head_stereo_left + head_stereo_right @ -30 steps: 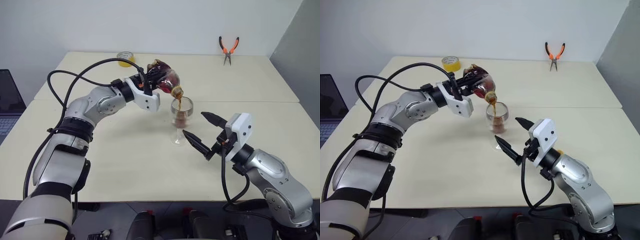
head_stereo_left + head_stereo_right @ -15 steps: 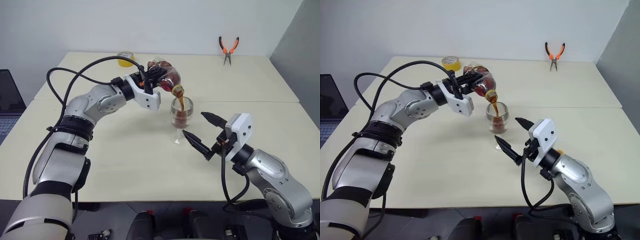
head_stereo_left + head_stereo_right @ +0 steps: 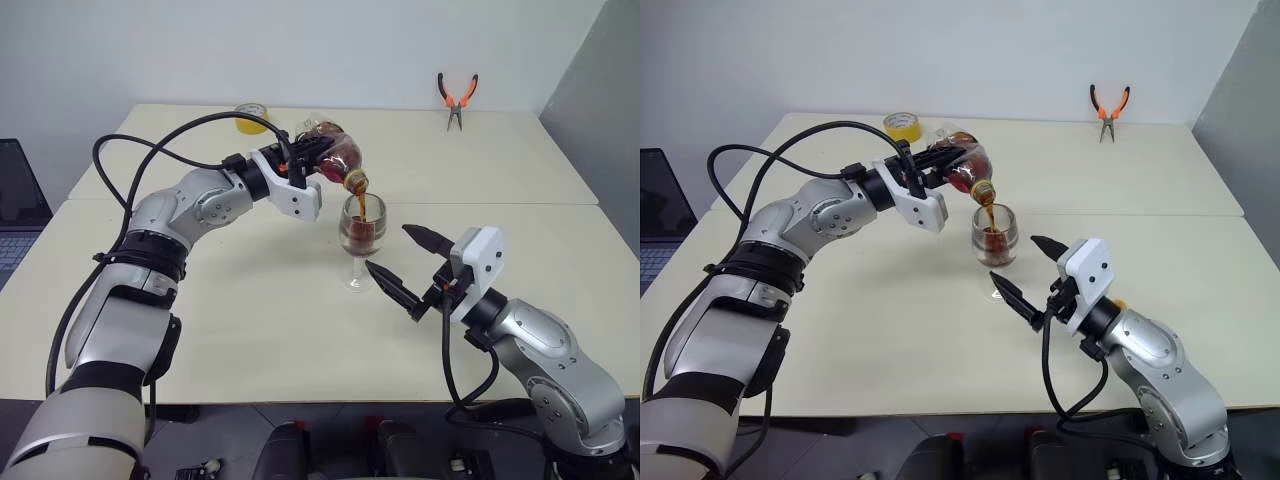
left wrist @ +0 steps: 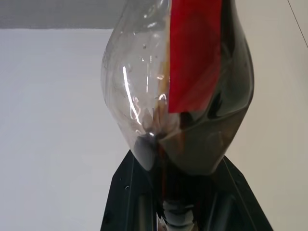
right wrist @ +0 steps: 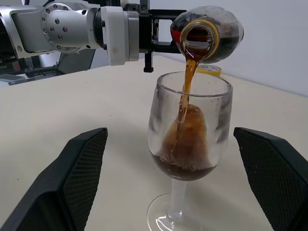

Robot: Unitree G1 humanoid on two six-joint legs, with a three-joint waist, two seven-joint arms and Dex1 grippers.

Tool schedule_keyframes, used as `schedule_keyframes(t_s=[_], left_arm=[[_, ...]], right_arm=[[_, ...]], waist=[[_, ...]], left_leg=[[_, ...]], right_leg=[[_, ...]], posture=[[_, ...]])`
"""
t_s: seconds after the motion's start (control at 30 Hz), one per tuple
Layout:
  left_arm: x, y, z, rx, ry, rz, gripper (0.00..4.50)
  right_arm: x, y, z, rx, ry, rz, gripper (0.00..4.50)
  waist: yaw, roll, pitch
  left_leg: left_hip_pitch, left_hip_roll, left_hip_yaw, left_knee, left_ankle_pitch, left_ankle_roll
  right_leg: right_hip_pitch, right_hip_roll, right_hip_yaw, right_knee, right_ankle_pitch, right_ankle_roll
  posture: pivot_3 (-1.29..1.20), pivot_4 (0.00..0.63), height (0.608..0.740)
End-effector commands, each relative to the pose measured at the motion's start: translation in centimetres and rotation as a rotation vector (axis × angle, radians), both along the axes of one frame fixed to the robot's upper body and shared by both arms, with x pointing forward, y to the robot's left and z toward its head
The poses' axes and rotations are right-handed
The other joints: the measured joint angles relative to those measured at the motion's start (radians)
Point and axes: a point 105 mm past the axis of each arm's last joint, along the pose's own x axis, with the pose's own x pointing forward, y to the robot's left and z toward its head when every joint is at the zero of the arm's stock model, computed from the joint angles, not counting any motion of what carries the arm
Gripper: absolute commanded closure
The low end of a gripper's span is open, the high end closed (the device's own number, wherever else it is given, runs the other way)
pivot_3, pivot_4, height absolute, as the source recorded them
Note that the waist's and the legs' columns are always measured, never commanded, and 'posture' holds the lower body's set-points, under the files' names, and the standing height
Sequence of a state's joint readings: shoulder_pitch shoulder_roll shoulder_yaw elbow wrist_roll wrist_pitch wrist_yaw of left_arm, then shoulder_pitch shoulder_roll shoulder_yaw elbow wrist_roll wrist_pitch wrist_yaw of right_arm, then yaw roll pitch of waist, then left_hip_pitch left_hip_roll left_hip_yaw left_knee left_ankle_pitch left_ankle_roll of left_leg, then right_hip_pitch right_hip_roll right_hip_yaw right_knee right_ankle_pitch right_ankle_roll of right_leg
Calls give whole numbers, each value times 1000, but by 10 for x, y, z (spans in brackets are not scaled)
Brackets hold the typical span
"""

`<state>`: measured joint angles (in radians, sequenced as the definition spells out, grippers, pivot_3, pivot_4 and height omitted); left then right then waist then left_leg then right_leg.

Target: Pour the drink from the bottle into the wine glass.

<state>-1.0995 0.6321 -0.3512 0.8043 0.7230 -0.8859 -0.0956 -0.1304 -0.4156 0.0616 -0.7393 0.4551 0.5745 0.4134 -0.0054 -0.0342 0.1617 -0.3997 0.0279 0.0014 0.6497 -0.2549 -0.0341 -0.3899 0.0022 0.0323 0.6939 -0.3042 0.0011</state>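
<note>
Plain white wall at the back, matte cream bench in front, made of two slabs with a seam running across behind the glass. Smooth top, no shine to speak of.

Over near the middle: left hand clamped tight on the bottle, tipped over nearly level with the open mouth angled down above the wine glass. Squat, rounded clear plastic, a bit dented and crinkly in the left wrist view, red label wrapped on one side, yellowish ring at the neck. Roughly half clear, half filled with the drink, dark brown, close to black.

Thin brown stream falling from the mouth into the bowl, pooling at the bottom with a clear amber-brown sheet running down the inside wall above it. Glass itself clear and colourless, rounded bowl, skinny stem, round foot flat on the bench, standing upright. Inside wall speckled with tiny droplets.

Right hand just in front of the glass, black tapered fingers spread wide apart, one each side of it, touching nothing. Ribbed mesh-like texture on the finger pads.

Further back: roll of yellow tape lying flat, and orange-handled pliers near the far edge, well apart from everything else.
</note>
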Motion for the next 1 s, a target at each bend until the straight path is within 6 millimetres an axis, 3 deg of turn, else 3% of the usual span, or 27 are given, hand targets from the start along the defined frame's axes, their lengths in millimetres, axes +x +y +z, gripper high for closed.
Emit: schedule_keyframes(t_s=[0.03,0.43,1.0], left_arm=[[-4,-3,25,-30,-75,-23,3942],[-1,1,22,-47,-54,-8,3942],[-7,0,11,-242,133,-19,3943]], right_arm=[[-5,2,9,13,-41,18,0],[-5,1,9,10,-38,22,0],[-7,2,8,14,-42,26,0]], waist=[[0,0,0],[0,0,0],[-1,0,0]], left_leg=[[0,0,0,0,0,0],[0,0,0,0,0,0],[0,0,0,2,0,0]], right_leg=[[0,0,0,0,0,0],[0,0,0,1,0,0],[0,0,0,2,0,0]], posture=[[0,150,740],[0,150,740],[0,150,740]])
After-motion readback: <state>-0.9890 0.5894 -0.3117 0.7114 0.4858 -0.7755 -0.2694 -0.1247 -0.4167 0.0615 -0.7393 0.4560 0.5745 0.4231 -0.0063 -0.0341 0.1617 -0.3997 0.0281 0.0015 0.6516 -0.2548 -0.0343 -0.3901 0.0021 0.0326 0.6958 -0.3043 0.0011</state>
